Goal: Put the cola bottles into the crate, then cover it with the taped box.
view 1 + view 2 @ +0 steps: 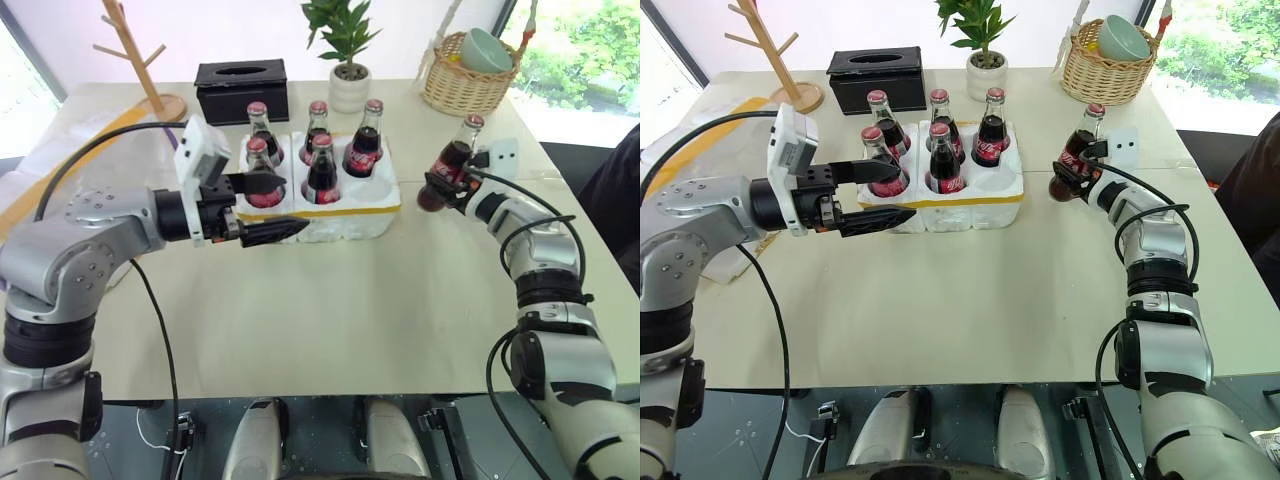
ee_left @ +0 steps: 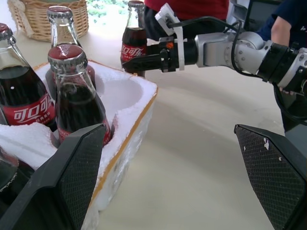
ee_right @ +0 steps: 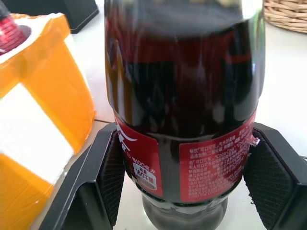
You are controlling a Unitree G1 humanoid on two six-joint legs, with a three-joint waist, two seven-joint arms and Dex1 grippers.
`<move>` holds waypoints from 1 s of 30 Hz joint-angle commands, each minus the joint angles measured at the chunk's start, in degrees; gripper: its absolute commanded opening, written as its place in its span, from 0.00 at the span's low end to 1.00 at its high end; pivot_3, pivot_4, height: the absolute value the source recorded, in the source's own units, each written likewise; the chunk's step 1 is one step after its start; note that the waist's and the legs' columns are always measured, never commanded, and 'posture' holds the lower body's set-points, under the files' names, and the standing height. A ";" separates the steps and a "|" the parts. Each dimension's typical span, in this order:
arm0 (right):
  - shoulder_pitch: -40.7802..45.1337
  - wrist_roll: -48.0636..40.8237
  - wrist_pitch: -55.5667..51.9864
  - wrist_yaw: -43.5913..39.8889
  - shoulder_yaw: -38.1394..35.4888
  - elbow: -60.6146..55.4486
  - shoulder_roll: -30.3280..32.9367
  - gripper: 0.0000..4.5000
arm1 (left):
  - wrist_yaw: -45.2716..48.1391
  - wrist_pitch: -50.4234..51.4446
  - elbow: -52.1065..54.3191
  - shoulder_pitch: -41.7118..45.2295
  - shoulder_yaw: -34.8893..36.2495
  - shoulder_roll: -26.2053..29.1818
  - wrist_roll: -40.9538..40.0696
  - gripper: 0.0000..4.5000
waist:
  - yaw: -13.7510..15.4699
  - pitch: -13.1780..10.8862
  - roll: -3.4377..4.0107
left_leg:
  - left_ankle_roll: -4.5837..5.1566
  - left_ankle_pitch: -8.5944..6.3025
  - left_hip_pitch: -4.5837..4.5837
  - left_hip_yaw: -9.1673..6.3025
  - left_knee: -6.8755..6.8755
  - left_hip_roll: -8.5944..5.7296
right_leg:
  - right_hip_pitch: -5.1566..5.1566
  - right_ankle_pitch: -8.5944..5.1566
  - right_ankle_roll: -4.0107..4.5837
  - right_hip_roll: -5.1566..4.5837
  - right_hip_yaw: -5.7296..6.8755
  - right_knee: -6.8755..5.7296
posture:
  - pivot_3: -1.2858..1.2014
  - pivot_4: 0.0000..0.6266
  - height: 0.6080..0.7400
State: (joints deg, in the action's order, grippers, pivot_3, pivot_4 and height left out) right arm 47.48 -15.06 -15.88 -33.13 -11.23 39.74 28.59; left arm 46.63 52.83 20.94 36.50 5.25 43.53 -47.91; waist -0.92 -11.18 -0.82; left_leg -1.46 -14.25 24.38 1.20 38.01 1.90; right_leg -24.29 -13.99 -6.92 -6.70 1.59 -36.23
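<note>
Right of the crate [image 1: 340,215], the right gripper [image 1: 447,187] clamps the sixth cola bottle [image 1: 452,165] — five cola bottles [image 1: 322,170] stand in the crate's wells. The left gripper [image 1: 270,207] hangs spread wide at the crate's left end.

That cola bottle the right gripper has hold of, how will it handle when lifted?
The cola bottle looks like smooth glass, so it may slip in the right gripper. It is full of dark liquid, probably heavy for its size. The fingers clamp low on the label, so the tall neck could tip.
</note>
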 commanded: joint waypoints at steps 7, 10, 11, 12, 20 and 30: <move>2.07 -20.60 -16.31 -9.05 -4.52 -30.73 0.58 0.62 | -0.54 -0.40 1.93 -1.39 2.94 1.30 -0.88 1.00 | -0.13 -0.19 0.27 | 0.00 0.00 0.04 0.01 -0.04 0.02 | -0.11 0.00 0.00 0.01 -0.02 -0.03 | 0.52 0.24 0.97; 0.64 -19.25 -18.49 -10.38 -0.39 -33.96 0.70 0.62 | -0.86 -0.47 1.95 -1.56 2.96 1.25 -0.80 1.00 | 0.10 -0.17 0.24 | 0.00 0.00 0.04 0.01 -0.02 0.02 | -0.08 0.00 0.00 0.01 -0.01 -0.03 | 0.52 0.24 0.97; 0.39 -18.55 -18.73 -10.47 0.63 -34.07 0.56 0.62 | -0.98 -0.51 1.96 -1.54 2.91 1.18 -0.81 1.00 | 0.13 -0.16 0.23 | 0.00 0.00 0.03 0.01 0.01 0.02 | -0.06 0.00 0.00 0.01 -0.02 -0.03 | 0.52 0.24 0.97; 0.18 -17.86 -18.62 -10.37 1.49 -33.86 0.26 0.62 | -1.09 -0.52 2.02 -1.54 2.91 1.12 -0.87 1.00 | 0.28 -0.16 0.22 | 0.00 0.00 0.04 0.02 0.04 0.01 | -0.05 0.00 0.00 0.01 -0.02 -0.03 | 0.52 0.24 0.97; -2.14 -9.95 -13.57 -11.45 9.03 -31.63 0.08 0.62 | -1.40 -0.75 1.98 -1.53 3.12 1.29 -0.79 1.00 | 0.21 -0.17 0.21 | 0.01 0.00 0.09 0.01 0.05 -0.02 | -0.05 0.00 0.00 -0.02 -0.01 -0.01 | 0.52 0.24 0.97; -2.24 -2.84 -12.00 -12.82 14.90 -26.74 -0.59 0.62 | -1.61 -1.20 1.62 -1.27 2.67 1.14 -0.25 1.00 | 0.26 -0.13 0.15 | 0.00 0.00 0.06 0.01 0.06 -0.02 | -0.05 0.00 0.00 -0.02 -0.01 -0.02 | 0.52 0.24 0.97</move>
State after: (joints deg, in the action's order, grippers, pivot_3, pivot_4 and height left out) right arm 44.27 -18.27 -27.69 -45.23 3.67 12.90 28.08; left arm 44.96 52.86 21.17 34.52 6.21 44.30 -48.02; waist -0.65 -11.31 -0.66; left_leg -1.46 -14.25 24.44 1.21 38.07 1.89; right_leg -24.34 -13.99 -6.92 -6.71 1.58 -36.25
